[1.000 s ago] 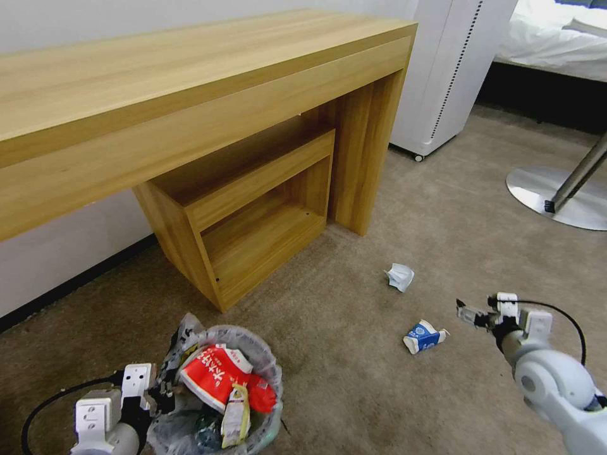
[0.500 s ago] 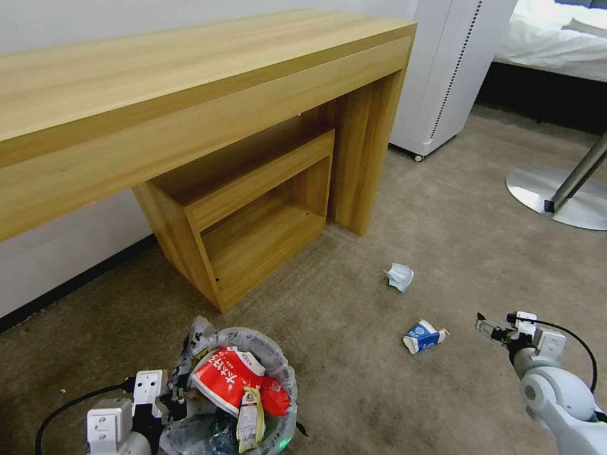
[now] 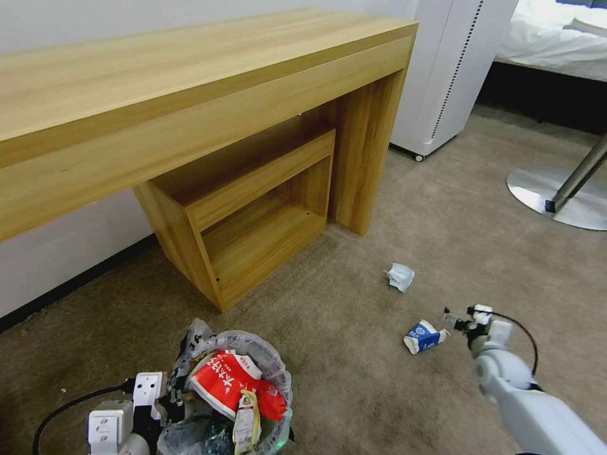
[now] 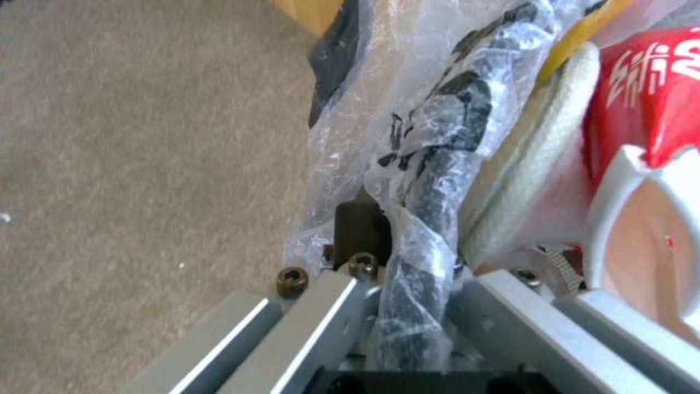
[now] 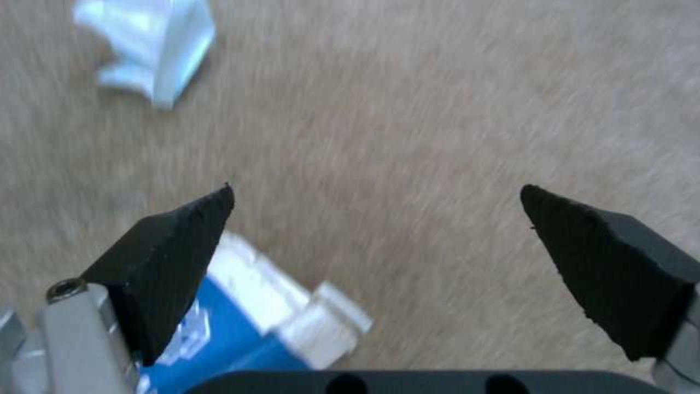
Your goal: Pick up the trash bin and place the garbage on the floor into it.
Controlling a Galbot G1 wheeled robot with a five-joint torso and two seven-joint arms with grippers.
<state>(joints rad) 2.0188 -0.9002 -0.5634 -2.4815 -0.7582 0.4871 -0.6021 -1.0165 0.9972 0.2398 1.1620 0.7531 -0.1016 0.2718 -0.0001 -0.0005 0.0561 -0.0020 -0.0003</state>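
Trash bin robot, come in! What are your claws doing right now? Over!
Left gripper shut on trash bin rim. Right gripper open over the floor, beside blue-white carton. Crumpled paper beyond.

trash bin (image 3: 265,363) base cut off, carton (image 5: 240,323) part-hidden

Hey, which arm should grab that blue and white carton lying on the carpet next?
Right. The right gripper hangs open just beside the blue-white carton on the beige carpet, fingers spread. The left gripper is shut on the rim of the bag-lined trash bin, so it is busy.
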